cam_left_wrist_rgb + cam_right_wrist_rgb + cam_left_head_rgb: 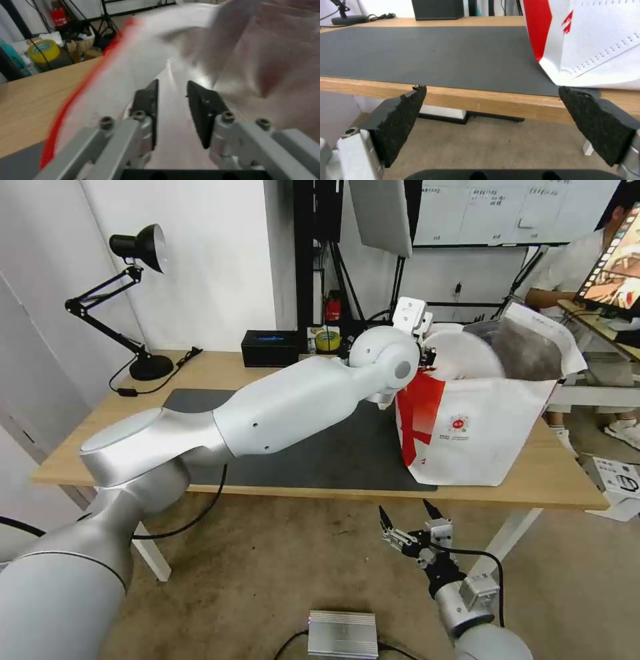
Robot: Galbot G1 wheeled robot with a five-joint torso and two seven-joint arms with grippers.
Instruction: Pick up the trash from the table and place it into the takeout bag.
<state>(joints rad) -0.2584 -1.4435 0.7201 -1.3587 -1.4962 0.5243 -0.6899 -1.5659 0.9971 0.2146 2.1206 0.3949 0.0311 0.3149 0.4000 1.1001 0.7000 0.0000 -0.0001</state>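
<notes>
Presently, nearest the camera, the right gripper [405, 525] hangs below the near edge of the table [467, 493], well short of the bag [480, 433]. Its jaws stand wide apart and hold nothing; judged from this, the arm is parked clear while the other works.

Beyond it, the grey mat [320, 453] lies bare on the side away from the bag, and no loose trash is seen there. The bag stands on the mat's far-right end, mouth open and foil lining showing, presumably propped so as to receive items from above.

The left arm reaches across the mat to the bag's rim. The left gripper [171, 100] sits at the mouth of the bag, its jaws a narrow gap apart over a white surface; whether they pinch anything I cannot tell. A clear, whitish plastic bag lies inside the bag just beside that gripper, so this item appears delivered or nearly so.

The bag carries a small round red logo [458, 424] with fine print beneath, too small to read. Left of the bag, at the table's back edge, stand a black box [270, 348] and a yellow tape roll [327, 340].
</notes>
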